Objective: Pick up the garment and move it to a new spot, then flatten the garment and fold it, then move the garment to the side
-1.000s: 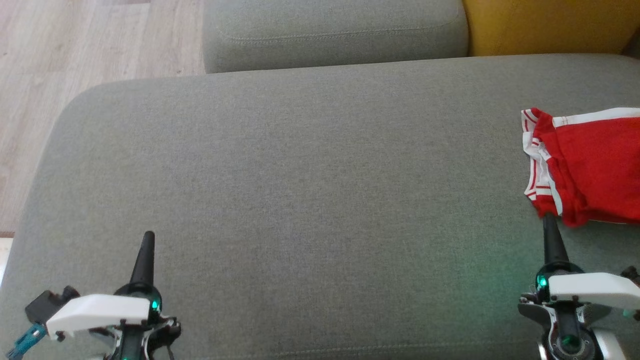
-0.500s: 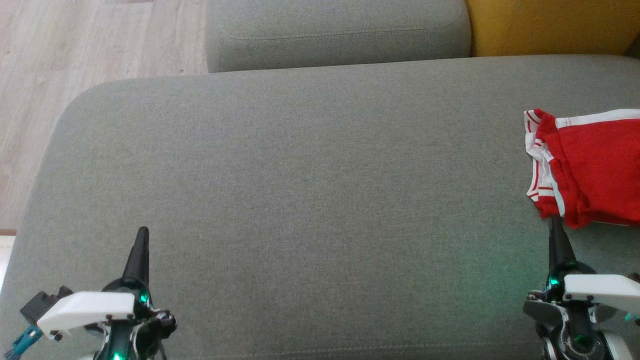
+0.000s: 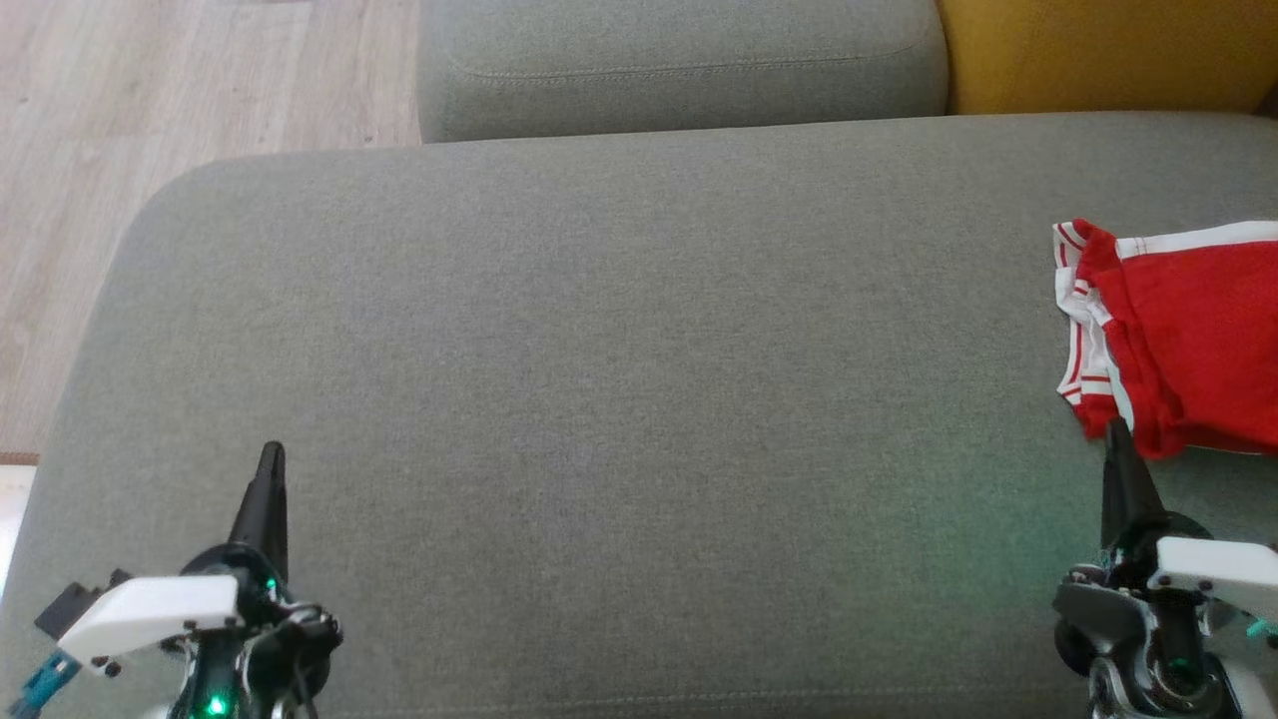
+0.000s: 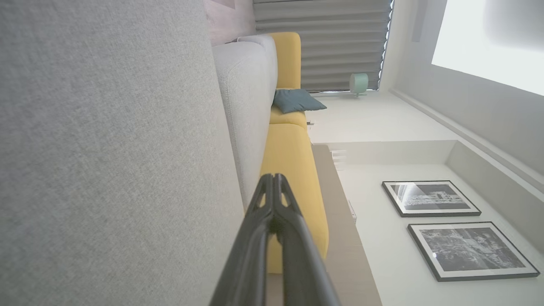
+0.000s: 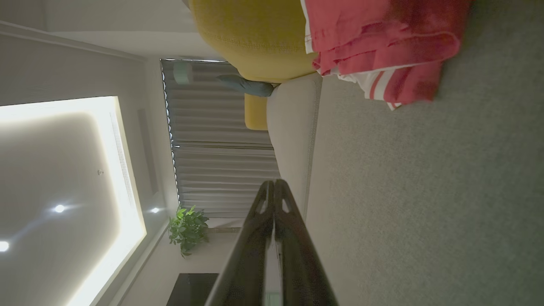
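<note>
Over the last second the whole head view has slid a little, so the camera has moved. We read the red garment as lying where it did on the grey seat. Its outline and folds look the same. Against the seat, the two arms have spread slightly. The left pincer has drifted toward the seat's left end and the right pincer toward its right end. Both have stayed pressed shut, fingers tip to tip, with nothing between them.

For the task, this means no cloth is being carried or worked at this moment. The garment sits at the seat's right end, partly cut off by the picture edge, with its white-striped hems layered over one another. The middle of the seat is bare. We judge that it may already be folded and set aside, though it could equally be a loose heap awaiting its first lift. The pictures do not settle which.

The right pincer hangs over the seat's front right part and points toward the back of the seat. In the head view its tip meets the garment's nearest corner. In the right wrist view the cloth lies ahead and off to one side, apart from the fingers, so we take it as near but not touching. The left pincer is well apart from the garment, over the seat's front left part.
</note>
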Controlling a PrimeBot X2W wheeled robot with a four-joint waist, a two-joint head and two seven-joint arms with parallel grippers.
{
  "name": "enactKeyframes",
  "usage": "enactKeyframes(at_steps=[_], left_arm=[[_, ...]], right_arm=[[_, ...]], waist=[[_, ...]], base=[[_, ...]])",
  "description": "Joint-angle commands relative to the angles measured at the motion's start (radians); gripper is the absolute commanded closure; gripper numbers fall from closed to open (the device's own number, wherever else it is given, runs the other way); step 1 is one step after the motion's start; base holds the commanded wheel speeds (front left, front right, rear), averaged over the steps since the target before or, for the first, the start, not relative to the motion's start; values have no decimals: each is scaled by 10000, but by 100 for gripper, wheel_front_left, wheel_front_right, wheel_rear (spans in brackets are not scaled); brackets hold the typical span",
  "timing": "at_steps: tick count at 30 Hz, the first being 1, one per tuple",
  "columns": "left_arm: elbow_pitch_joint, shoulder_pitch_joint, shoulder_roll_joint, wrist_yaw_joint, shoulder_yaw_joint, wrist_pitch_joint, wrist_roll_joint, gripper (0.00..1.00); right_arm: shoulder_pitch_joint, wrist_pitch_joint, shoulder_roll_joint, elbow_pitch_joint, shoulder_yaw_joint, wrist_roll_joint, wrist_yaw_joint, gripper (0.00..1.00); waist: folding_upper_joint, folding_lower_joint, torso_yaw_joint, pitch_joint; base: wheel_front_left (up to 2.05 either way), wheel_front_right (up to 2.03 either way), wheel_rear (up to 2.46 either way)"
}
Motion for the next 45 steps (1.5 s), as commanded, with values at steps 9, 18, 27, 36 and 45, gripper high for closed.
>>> enactKeyframes(at_steps=[9, 18, 27, 36, 45], left_arm=[[-197, -705, 139, -146, 452, 225, -600, 100], [-196, -707, 119, -146, 480, 247, -577, 100], [-195, -709, 102, -146, 505, 267, -556, 100], [-194, -711, 86, -146, 528, 286, -537, 100], [-193, -712, 73, -146, 546, 300, -521, 100]], right_arm=[[-516, 255, -165, -298, 59, 717, -7, 100], [-519, 281, -142, -295, 27, 690, -7, 100], [-522, 305, -121, -293, -3, 665, -7, 100], [-524, 326, -102, -292, -30, 643, -7, 100], [-526, 344, -86, -290, -52, 624, -7, 100]], waist=[[0, 0, 25, 2], [0, 0, 25, 2], [0, 0, 25, 2], [0, 0, 25, 2], [0, 0, 25, 2]], base=[[0, 0, 0], [0, 0, 0], [0, 0, 0], [0, 0, 0], [0, 0, 0]])
